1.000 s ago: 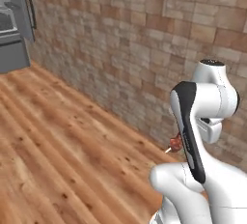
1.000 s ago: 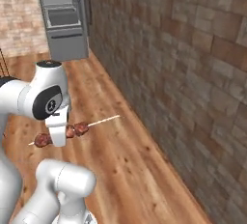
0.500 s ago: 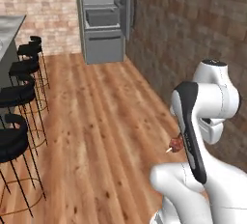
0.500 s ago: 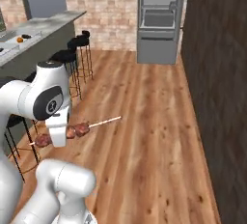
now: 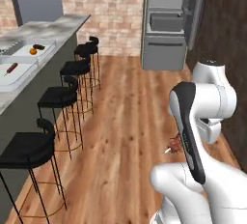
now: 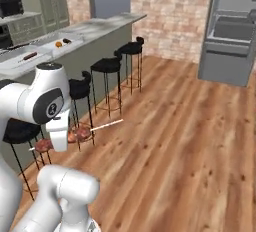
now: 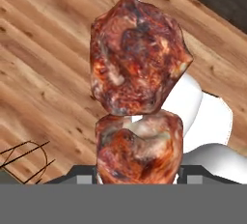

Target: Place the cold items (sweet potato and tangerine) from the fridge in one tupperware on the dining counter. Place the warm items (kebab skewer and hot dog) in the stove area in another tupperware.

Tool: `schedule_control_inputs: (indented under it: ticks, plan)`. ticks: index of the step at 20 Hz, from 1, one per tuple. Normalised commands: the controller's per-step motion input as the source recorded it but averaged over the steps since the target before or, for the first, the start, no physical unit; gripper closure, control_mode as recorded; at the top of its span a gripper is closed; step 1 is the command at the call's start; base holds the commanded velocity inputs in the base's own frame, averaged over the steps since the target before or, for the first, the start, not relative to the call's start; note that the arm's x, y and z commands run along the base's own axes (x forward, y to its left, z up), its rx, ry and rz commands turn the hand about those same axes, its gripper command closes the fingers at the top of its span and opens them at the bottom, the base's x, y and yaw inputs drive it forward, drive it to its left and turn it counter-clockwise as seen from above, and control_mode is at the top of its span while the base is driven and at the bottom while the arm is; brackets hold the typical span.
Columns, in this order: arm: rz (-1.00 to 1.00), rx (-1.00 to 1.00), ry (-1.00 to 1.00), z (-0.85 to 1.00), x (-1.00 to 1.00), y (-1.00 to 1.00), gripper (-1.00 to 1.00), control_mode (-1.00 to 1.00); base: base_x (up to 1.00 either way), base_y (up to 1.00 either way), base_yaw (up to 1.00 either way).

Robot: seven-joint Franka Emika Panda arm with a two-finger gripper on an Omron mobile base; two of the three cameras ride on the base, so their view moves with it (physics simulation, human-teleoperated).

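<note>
Base turned; kebab skewer (image 7: 137, 90) in end effector (image 6: 59, 142).

A: The kebab skewer (image 7: 137, 97) has reddish-brown meat chunks mottled with cream and dark char, on a pale stick

B: And the dining counter (image 5: 53, 27) is grey-white marbled on top, with a sage green base. The tupperwares (image 5: 21, 59) on it are pale grey-white

A: There's a bright orange tangerine (image 5: 32, 51) in one, with a dark brown sweet potato (image 5: 39, 48) beside it. The other holds a red-brown hot dog (image 5: 11, 67)

B: The stools (image 5: 58, 97) are black, the floor (image 5: 120, 121) warm brown wood planks

A: Fridge (image 5: 169, 20) grey with paler grey shelves; back wall (image 5: 111, 1) pale pink-beige brick
</note>
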Motion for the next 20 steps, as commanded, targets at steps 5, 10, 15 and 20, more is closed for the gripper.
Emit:
schedule_control_inputs:
  ticks: [5, 10, 15, 20]
  plan:
    - [0.0, 0.0, 0.0, 0.0, 0.0, 0.0, 1.0, 1.0, 0.96, -0.75, 0.63]
    - [0.0, 0.0, 0.0, 0.0, 0.0, 0.0, 1.0, 1.0, 0.87, -0.75, 0.66]
    - [0.0, 0.0, 0.0, 0.0, 0.0, 0.0, 1.0, 1.0, 0.66, -0.66, 0.71]
    - [0.0, 0.0, 0.0, 0.0, 0.0, 0.0, 1.0, 1.0, 0.63, -0.58, 0.8]
